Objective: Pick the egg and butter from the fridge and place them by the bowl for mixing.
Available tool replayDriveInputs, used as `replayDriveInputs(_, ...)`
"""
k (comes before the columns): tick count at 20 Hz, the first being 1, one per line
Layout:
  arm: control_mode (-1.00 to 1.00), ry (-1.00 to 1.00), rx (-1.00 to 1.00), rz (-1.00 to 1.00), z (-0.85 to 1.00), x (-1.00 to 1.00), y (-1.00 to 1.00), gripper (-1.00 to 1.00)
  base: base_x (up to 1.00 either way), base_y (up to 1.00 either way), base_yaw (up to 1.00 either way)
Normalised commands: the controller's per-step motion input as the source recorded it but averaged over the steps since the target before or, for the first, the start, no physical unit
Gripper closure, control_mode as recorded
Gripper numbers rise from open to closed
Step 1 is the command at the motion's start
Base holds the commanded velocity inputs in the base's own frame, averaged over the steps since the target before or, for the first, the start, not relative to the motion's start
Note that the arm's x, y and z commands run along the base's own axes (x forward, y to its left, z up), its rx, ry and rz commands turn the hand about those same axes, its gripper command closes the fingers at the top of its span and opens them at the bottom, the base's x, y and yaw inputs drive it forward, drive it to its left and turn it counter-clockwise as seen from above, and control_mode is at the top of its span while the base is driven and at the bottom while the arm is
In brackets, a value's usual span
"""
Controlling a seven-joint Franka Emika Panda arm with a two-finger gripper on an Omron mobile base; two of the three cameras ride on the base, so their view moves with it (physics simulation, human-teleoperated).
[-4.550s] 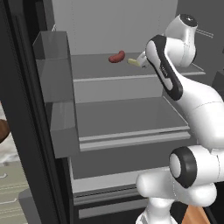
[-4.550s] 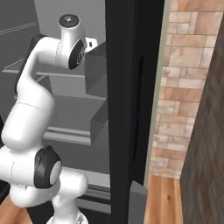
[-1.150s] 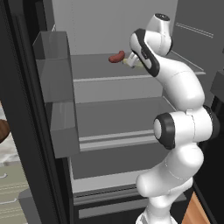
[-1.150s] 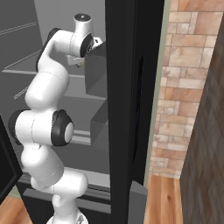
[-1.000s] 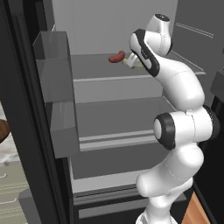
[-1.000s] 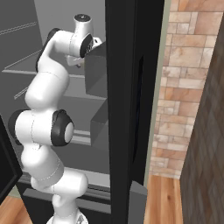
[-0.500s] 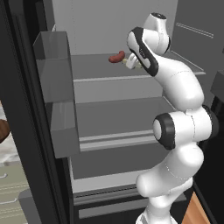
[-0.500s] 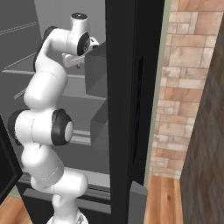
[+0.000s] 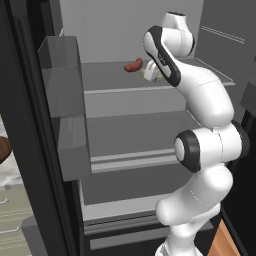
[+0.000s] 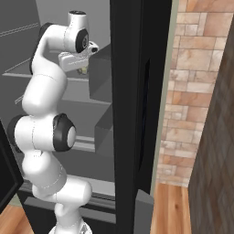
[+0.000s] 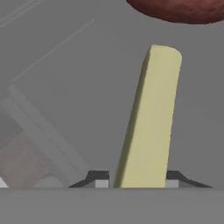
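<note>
Left base view is showing the fridge [image 9: 65, 125] standing open, the arm reaching to the upper-centre shelf. Gripper [image 11: 133, 177] fingers are clamping the butter [image 11: 151, 118] around its middle, with the red sausage [image 9: 133, 65] lying just beyond. Judgement: such a middle grip should keep the stick from pivoting or slipping during withdrawal.

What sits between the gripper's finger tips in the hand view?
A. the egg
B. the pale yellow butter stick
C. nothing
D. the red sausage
B: in the hand view the butter runs up from between the two finger tips of the gripper, which close on its sides, with the red sausage lying beyond it on the fridge shelf.
</note>
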Motion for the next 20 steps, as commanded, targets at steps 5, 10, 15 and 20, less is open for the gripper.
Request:
replayDriveInputs(5, -1.0, 0.03, 0.0, 0.0, -0.52, -0.89, 0.0, 1.0, 0.0, 0.0, 0.0)
replayDriveInputs(10, -1.0, -0.05, 0.0, 0.0, -0.46, -0.9, 0.0, 1.0, 0.0, 0.0, 0.0)
replayDriveInputs(15, -1.0, 0.0, 0.01, 0.0, -0.09, -0.81, -0.06, 1.0, 0.0, 0.0, 0.0)
replayDriveInputs(20, -1.0, 0.0, 0.0, -0.04, 0.0, -0.83, -0.17, 1.0, 0.0, 0.0, 0.0)
